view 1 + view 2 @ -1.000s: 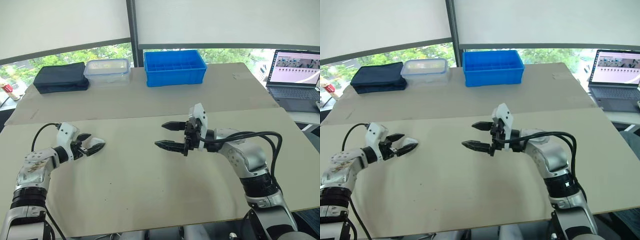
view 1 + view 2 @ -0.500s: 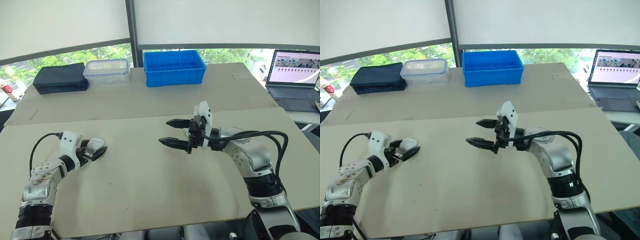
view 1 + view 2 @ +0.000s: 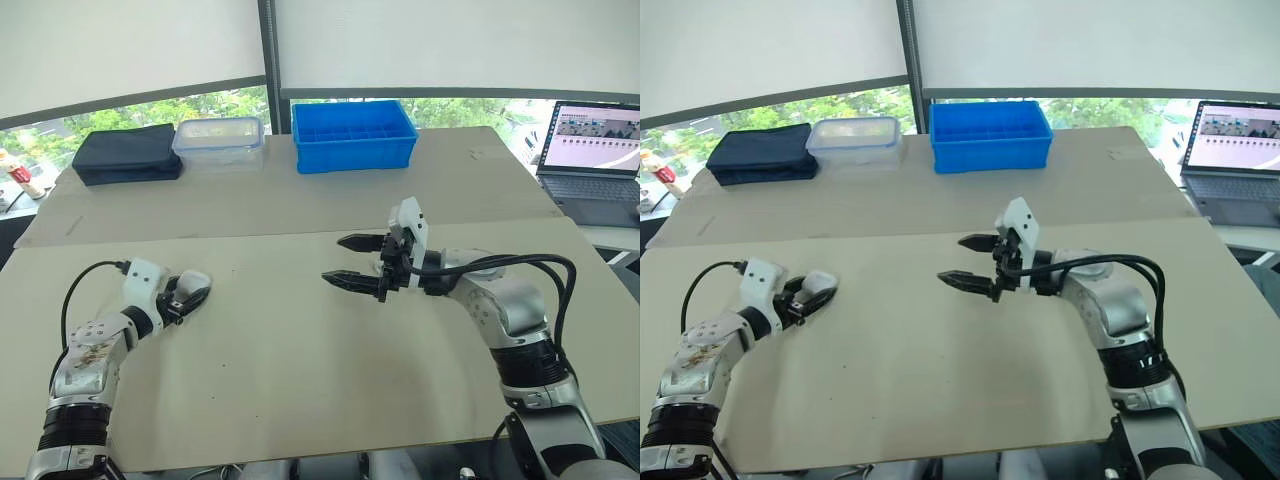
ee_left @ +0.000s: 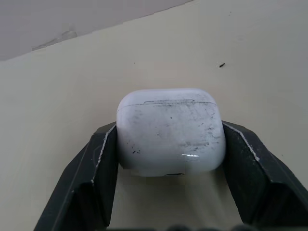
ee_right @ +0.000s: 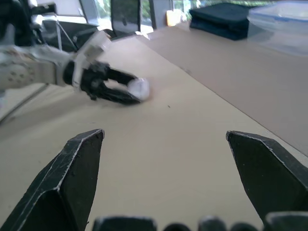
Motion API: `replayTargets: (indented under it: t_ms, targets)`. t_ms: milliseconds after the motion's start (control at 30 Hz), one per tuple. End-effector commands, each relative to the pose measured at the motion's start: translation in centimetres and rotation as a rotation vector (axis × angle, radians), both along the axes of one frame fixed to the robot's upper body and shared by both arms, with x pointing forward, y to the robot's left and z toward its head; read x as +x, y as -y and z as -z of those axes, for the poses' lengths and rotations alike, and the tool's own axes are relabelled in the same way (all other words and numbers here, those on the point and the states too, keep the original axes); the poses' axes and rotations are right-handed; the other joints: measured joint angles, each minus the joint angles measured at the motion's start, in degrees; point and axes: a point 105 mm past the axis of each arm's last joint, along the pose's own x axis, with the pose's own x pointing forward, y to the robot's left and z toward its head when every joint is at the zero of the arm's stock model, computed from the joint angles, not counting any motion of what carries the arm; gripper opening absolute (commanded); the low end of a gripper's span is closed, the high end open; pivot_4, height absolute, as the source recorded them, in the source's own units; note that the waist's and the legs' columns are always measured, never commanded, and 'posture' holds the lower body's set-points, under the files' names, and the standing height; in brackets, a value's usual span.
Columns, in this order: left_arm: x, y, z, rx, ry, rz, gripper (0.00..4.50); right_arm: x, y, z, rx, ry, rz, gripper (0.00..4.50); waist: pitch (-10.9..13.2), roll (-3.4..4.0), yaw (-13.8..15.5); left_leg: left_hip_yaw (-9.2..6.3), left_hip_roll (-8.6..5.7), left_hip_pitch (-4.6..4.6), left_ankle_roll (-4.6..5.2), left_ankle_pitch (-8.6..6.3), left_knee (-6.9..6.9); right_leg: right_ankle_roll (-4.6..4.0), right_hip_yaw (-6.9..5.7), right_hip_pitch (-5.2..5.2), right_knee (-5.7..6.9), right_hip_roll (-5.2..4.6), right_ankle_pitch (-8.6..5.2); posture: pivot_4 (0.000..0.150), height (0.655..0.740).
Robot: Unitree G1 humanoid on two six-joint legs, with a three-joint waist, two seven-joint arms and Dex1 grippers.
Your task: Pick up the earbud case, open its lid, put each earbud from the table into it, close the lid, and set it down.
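Head camera: a wide beige table. On the robot's left side of it, the left gripper lies low with its two black fingers clamped on a small white earbud case. Whether the case rests on the table or sits just above it cannot be told. Near the middle of the table, the right gripper hovers above the surface and points toward the left gripper, its jaws spread wide with nothing between them; the two grippers are well apart. Along the far edge sit a dark pouch, a clear lidded container just beside it, and a blue bin. A laptop stands open at the far right.

Left wrist camera: the case is seen up close — rounded, scuffed, lid shut — and pressed between the two fingers, one on each side.

Right wrist camera: the right gripper's two fingers stand wide apart. Beyond them the left gripper holds the white case close to the tabletop.
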Motion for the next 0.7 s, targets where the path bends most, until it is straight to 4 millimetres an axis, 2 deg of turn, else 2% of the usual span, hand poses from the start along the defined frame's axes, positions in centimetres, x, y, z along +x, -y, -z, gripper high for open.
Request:
replayTargets:
  t_ms: [33, 67, 167, 333, 500, 700]
  targets:
    - [0.7, 3.7, -9.9, 0.307, 0.492, 0.171, 2.58, 0.8, -0.1, -2.4, 0.063, -0.026, 0.023, 4.50, 0.04, -0.06, 0.19, 0.00, 0.00, -0.04, -0.02, 0.02, 0.01, -0.04, -0.02, -0.04, -0.01, -0.02, 0.03, 0.150, 0.7400]
    - [0.6, 4.6, -10.8, 0.375, 0.566, 0.222, 2.58, 1.0, -0.2, -2.9, 0.083, -0.045, 0.021, 4.50, 0.03, -0.06, 0.20, 0.00, 0.01, -0.08, -0.07, 0.04, 0.01, -0.10, -0.05, -0.07, -0.04, -0.02, 0.07, 0.150, 0.7400]
    - [0.0, 7.1, -11.7, 0.530, 0.742, 0.363, 2.58, 1.5, -1.1, -3.6, 0.115, -0.086, 0.008, 4.50, -0.04, 0.06, 0.03, 0.01, 0.01, -0.05, -0.08, 0.04, -0.05, -0.13, -0.05, -0.06, -0.09, -0.07, 0.10, 0.150, 0.7400]
    - [-1.5, 10.8, -12.4, 0.637, 0.998, 0.554, 2.58, 1.2, -3.5, -4.5, 0.176, -0.134, -0.050, 4.50, -0.05, 0.09, -0.65, 0.10, 0.01, -0.06, -0.05, 0.03, -0.07, -0.10, -0.05, -0.07, 0.02, -0.05, 0.11, 0.150, 0.7400]
    - [-2.1, 12.5, -12.5, 0.658, 1.110, 0.655, 2.58, 0.3, -5.2, -5.3, 0.208, -0.157, -0.115, 4.50, -0.05, 0.09, -0.47, 0.09, -0.03, -0.29, -0.03, 0.03, 0.02, -0.03, -0.10, -0.23, 0.07, -0.08, 0.15, 0.150, 0.7400]
    - [-2.5, 13.1, -12.4, 0.665, 1.173, 0.717, 2.58, -0.2, -6.5, -5.6, 0.265, -0.205, -0.141, 4.50, -0.05, 0.09, -0.59, 0.07, -0.06, -0.24, 0.01, 0.01, 0.03, -0.01, -0.12, -0.17, 0.09, -0.06, 0.16, 0.150, 0.7400]
